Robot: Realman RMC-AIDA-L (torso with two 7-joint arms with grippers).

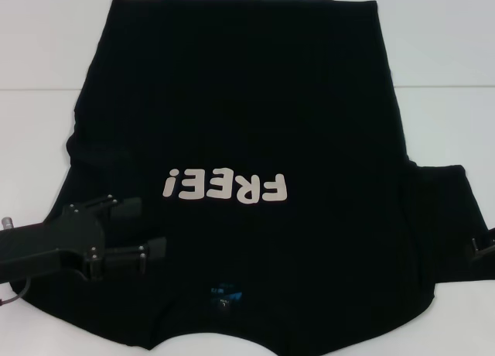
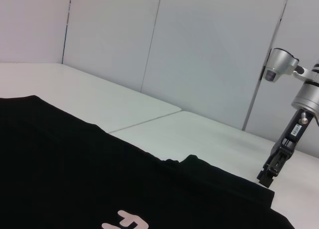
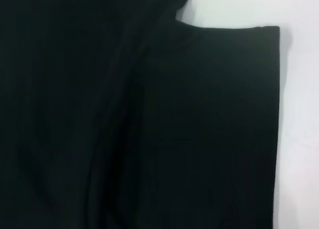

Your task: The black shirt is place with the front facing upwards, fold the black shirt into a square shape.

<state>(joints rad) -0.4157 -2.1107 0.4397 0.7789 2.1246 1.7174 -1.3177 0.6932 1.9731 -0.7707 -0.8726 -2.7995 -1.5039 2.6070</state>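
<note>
The black shirt [image 1: 247, 124] lies flat on the white table [image 1: 39, 54], front up. Its off-white "FREE!" lettering [image 1: 226, 187] and small blue neck label [image 1: 227, 298] are toward my near side. My left gripper [image 1: 147, 231] is open over the shirt's near left shoulder, nothing between its fingers. My right gripper [image 1: 481, 246] is at the outer edge of the spread right sleeve [image 1: 452, 217]; in the left wrist view the right gripper [image 2: 268, 176] points down at that sleeve's edge. The right wrist view shows only the shirt [image 3: 149, 119], mainly its sleeve, and bare table [image 3: 299, 114].
A seam [image 1: 441, 85] crosses the table behind the shirt's middle. Pale wall panels [image 2: 199, 50] stand beyond the table's far edge. Bare white table lies on both sides of the shirt.
</note>
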